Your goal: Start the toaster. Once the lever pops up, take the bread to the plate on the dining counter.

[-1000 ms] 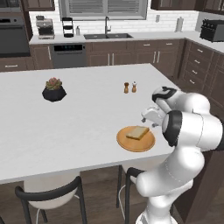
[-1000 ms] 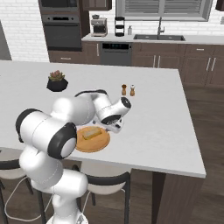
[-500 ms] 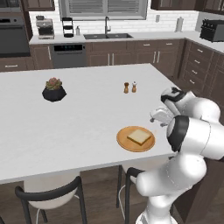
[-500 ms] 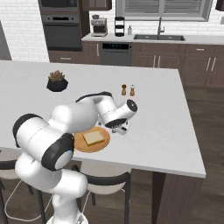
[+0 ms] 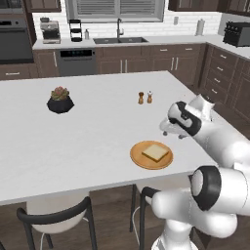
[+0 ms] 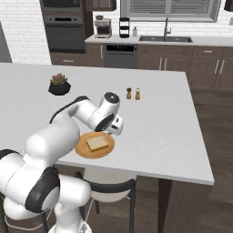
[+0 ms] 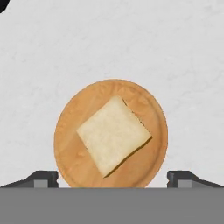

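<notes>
Since a second ago the gripper [image 7: 112,178] has barely moved and still hovers just beyond the plate [image 5: 139,157], and the arm's upper joints have swung rightward in the left base view; bread, plate and the other items lie where they did. Now the gripper is released, its two dark fingertips [image 7: 40,178] spread wide to either side of the plate's lower rim in the hand view, holding nothing. One square slice of pale bread [image 5: 156,152] lies flat on the round orange-brown plate, turned cornerwise and sitting roughly at the plate's middle. That plate rests on the white desk near its front edge, just beside the robot's wrist [image 6: 109,116]. Farther back on the desk stand two small shakers [image 5: 145,97] side by side, and well to their left a small potted plant [image 5: 60,100] in a dark pot. Dark stools [image 5: 56,217] are tucked under the near edge.
</notes>
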Controlling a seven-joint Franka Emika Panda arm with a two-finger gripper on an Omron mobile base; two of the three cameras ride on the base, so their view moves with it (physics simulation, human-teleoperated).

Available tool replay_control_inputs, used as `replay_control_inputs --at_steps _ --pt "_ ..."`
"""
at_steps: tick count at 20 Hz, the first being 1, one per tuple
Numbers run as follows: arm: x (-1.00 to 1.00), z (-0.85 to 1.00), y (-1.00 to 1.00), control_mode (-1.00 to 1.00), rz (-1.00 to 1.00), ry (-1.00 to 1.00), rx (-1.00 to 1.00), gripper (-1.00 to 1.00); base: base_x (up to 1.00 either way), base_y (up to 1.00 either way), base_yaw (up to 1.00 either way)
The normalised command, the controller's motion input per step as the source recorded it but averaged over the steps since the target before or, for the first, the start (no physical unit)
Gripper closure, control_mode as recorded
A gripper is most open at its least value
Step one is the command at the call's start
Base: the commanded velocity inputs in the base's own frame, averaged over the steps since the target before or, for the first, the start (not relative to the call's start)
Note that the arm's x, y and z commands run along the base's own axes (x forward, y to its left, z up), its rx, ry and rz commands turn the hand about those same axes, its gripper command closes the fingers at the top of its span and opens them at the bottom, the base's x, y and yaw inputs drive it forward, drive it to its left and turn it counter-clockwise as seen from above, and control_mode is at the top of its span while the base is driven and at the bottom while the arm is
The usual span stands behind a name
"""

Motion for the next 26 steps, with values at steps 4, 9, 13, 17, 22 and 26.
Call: replay_control_inputs --at_steps 4,9,13,17,22,26 --pt "-0.55 0.39 0.45 -1.00 -0.13 0.00 -0.16 -1.00 0.00 0.00 0.00" --pt "-0.50 0.45 0.36 -1.00 -0.15 0.00 -0.14 -1.00 0.00 0.00 0.00" --pt "-0.58 0.63 0.03 -1.00 -0.07 0.00 -0.05 -1.00 0.00 0.00 0.00" --pt "-0.79 0.59 -0.18 -1.00 0.00 0.00 0.00 -1.00 0.00 0.00 0.00" --pt "-0.65 0.52 -0.14 -1.00 0.00 0.00 0.00 -1.00 0.00 0.00 0.00" --pt "-0.66 0.45 0.00 -1.00 0.00 0.00 -0.02 -1.00 0.00 0.00 0.00"
